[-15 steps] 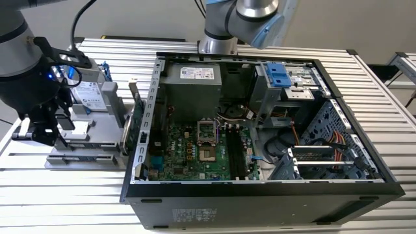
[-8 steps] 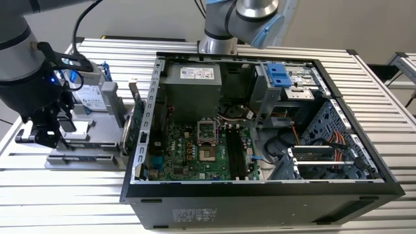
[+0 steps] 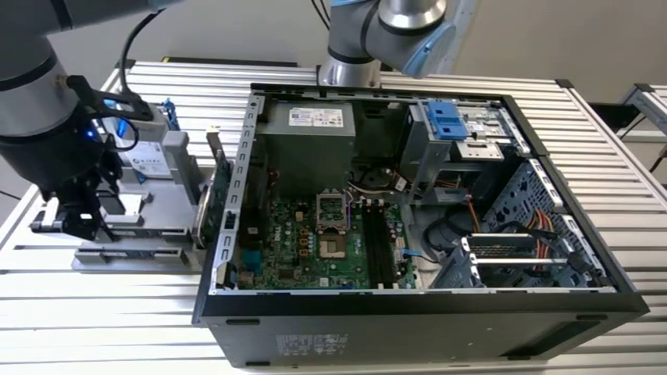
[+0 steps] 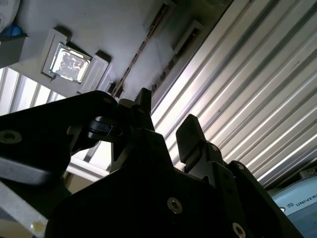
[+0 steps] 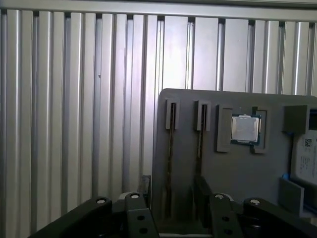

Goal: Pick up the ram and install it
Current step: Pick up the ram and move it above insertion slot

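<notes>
Two ram sticks stand on edge in slots of a grey fixture plate [image 5: 237, 173]. In the first wrist view one ram stick [image 5: 171, 144] runs down between my fingers and the other ram stick [image 5: 199, 144] lies beside one finger [image 5: 201, 196]. My gripper [image 5: 172, 198] is open and hovers over the slotted end of the plate, holding nothing. The second wrist view shows the same gripper [image 4: 166, 121] with its black fingertips apart above the plate's edge. In the exterior view the gripper [image 3: 78, 221] hangs over the fixture at the exterior view's left, beside the open computer case [image 3: 417, 301].
A bare processor chip [image 5: 245, 130] sits in a pocket of the plate next to the ram slots. A hard drive [image 3: 146, 160] and a green expansion card [image 3: 221, 195] stand on the fixture near the case wall. The motherboard [image 3: 312, 242] lies exposed inside the case, on a ribbed metal table [image 3: 94, 312].
</notes>
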`<state>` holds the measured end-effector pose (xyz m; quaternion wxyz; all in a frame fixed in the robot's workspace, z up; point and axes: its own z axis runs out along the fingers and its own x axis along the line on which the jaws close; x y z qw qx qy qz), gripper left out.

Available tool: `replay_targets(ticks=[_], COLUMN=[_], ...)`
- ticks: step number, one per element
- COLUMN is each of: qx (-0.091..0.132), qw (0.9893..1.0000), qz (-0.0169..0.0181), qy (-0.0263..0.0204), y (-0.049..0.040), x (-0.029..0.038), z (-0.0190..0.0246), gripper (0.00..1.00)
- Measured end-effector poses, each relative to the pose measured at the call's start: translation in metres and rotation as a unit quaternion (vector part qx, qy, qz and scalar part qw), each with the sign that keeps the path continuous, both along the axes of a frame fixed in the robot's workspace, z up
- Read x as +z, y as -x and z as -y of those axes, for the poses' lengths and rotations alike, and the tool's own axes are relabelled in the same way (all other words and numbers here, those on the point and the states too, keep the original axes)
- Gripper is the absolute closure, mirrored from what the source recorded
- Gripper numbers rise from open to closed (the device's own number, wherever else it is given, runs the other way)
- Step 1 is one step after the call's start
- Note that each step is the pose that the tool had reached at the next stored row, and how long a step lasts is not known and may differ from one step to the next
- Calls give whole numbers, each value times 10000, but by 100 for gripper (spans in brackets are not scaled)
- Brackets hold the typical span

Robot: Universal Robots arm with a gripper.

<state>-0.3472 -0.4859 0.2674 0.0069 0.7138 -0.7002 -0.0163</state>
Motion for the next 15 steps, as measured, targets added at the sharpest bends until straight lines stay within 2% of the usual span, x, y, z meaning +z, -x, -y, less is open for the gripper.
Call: replay_targets(ticks=[15], qx=[0], qw=[10000], qz=[1], qy=[5], y=[-2], x=[-149], z=[-7], gripper=[0])
